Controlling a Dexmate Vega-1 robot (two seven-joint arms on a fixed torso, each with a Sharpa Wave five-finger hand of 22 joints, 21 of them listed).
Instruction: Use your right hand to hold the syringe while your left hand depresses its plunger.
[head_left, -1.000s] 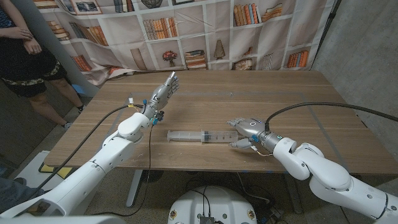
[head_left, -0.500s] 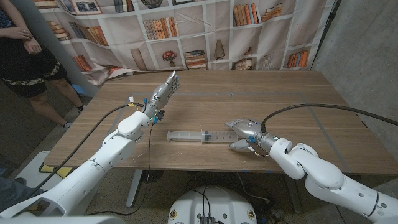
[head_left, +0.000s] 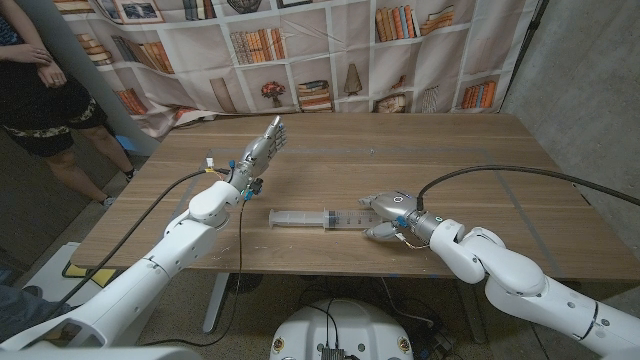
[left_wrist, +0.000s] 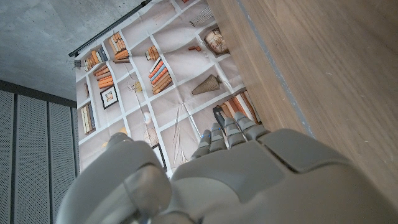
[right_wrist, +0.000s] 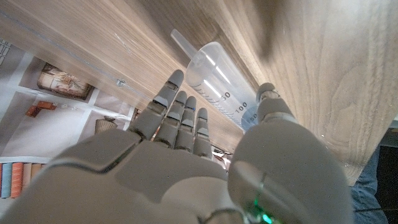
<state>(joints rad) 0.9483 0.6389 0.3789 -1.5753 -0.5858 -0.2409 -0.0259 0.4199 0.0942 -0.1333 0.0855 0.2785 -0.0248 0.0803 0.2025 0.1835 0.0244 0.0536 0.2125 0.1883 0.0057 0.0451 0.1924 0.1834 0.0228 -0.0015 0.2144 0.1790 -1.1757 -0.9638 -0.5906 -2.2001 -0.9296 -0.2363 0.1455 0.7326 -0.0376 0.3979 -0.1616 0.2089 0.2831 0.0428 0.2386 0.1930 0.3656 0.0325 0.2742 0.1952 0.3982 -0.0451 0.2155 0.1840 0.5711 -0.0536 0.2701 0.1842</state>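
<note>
A clear syringe (head_left: 305, 217) lies flat on the wooden table (head_left: 450, 160), near its front edge, with its length running left to right. My right hand (head_left: 388, 214) is at its right end, fingers on the far side and thumb on the near side, spread and not closed. In the right wrist view the graduated syringe (right_wrist: 217, 74) runs between the fingers and the thumb of the right hand (right_wrist: 180, 168). My left hand (head_left: 262, 148) is held up over the table behind the syringe's left end, fingers straight, holding nothing. The left wrist view shows this left hand (left_wrist: 236, 168) from behind.
A person (head_left: 40, 80) in dark clothes stands beyond the table's far left corner. A bookshelf-print backdrop (head_left: 300, 50) hangs behind the table. Black cables run along both arms. Bare wood lies to the right of the right hand and at the table's back.
My right hand has slid a little to the left along the syringe. The left hand and the syringe have not moved.
</note>
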